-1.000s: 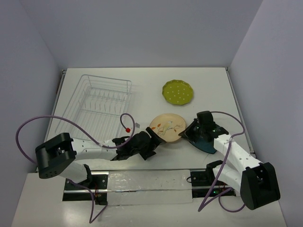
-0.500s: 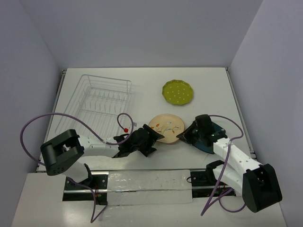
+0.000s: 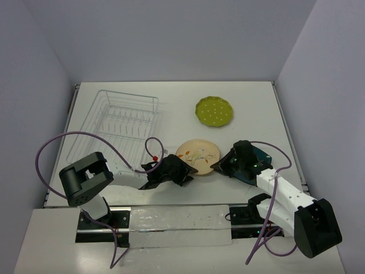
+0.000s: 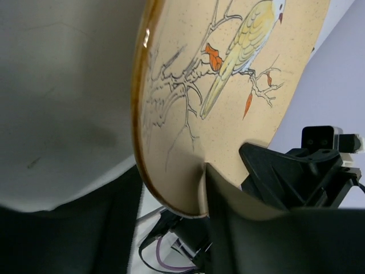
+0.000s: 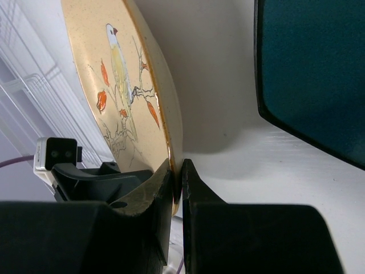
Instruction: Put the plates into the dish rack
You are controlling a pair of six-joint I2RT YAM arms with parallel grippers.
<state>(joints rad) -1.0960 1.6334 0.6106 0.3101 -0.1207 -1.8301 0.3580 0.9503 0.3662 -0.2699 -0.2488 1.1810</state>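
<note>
Cream plate [image 3: 198, 153] with a painted bird and branch is held at the front middle of the table [image 3: 171, 94], between the two arms. The left gripper [image 3: 183, 169] is closing on its near-left rim, and one finger [image 4: 228, 197] lies over the printed face. The right gripper [image 5: 175, 185] pinches the opposite rim between both fingers. The plate looks tilted, with a shadow under it. The dark teal plate [image 5: 319, 68] lies flat just beside the right gripper. The yellow-green dotted plate [image 3: 214, 111] sits farther back, well apart. The wire dish rack [image 3: 114, 123] stands on the left and has no plates in it.
</note>
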